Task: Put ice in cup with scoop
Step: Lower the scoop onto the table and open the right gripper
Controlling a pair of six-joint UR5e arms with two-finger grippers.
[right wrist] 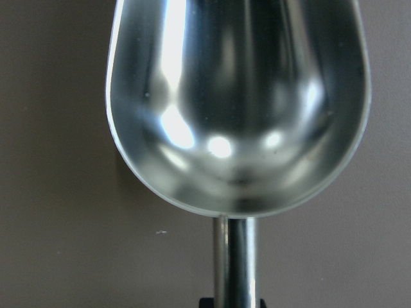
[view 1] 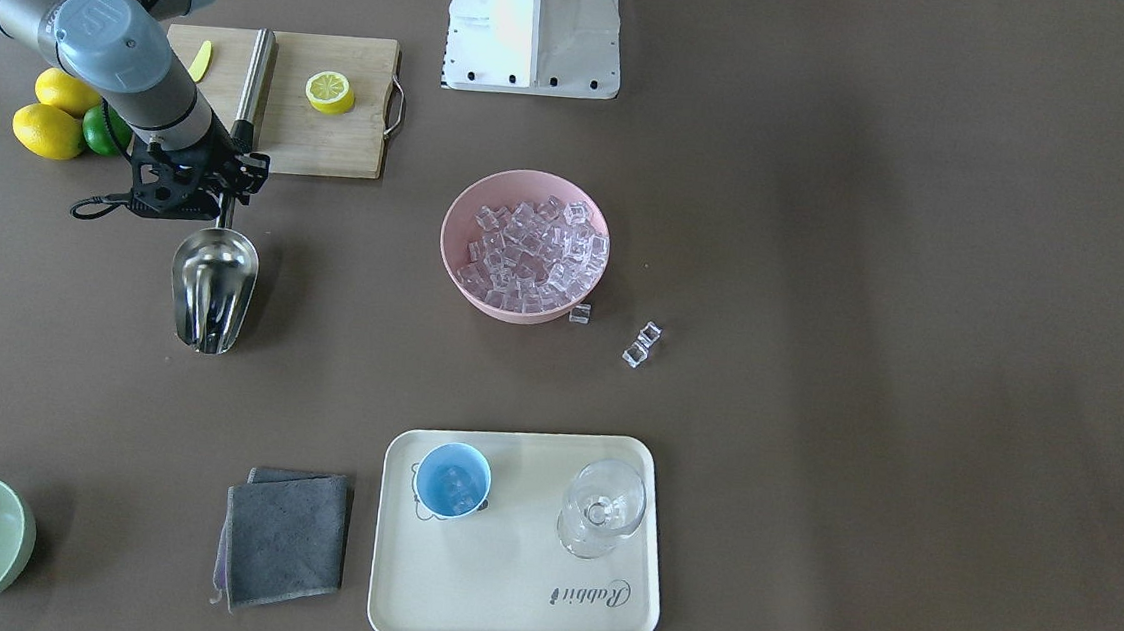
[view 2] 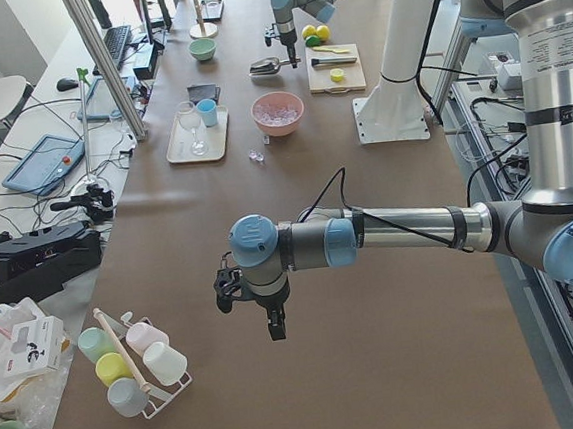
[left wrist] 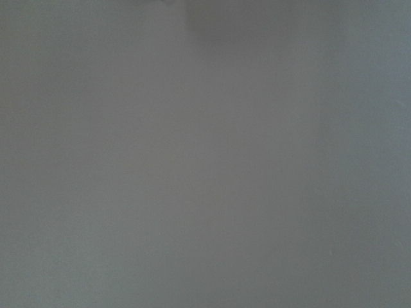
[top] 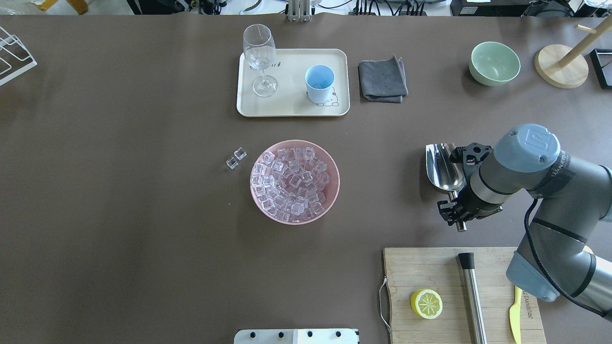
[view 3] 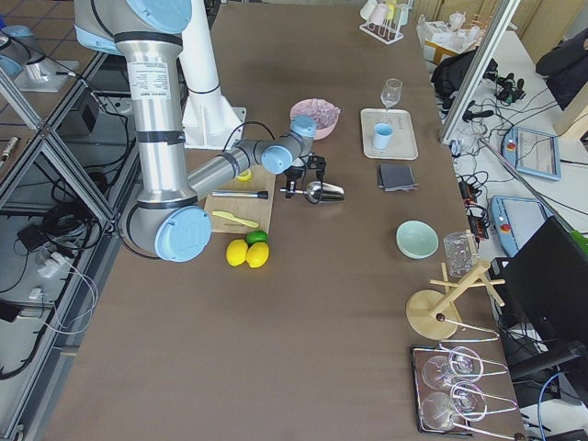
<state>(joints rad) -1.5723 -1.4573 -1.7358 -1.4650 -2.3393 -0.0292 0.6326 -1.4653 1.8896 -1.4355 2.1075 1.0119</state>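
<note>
**Empty scoop (top: pixel 443 167) clamped in right gripper (top: pixel 458 206)**

Nearest us, the jaws pinch its handle. Further out, ice (top: pixel 289 184) fills the pink bowl (top: pixel 333 190); beyond, the blue cup (top: pixel 319 83) stands on the tray (top: pixel 287 109). We cannot tell how the left gripper (view 2: pixel 275 326) stands.

We logged, far side: one cream tray (top: pixel 291 81) bearing an upright stemmed glass (top: pixel 259 52) at its left; a folded grey cloth (top: pixel 382 79) just right of the tray; a pale green bowl (top: pixel 495 76) farther right; a wooden stand (top: pixel 562 71) beyond it. Centre: one pink bowl (top: pixel 333 188). Near right: a wooden board (top: pixel 430 267) carrying a lemon half (top: pixel 426 304), a steel rod (top: pixel 473 296) and a yellow knife (top: pixel 515 315). Right of the board: two lemons (view 1: pixel 48 132) and a lime (view 1: pixel 100 131), touching.
</note>
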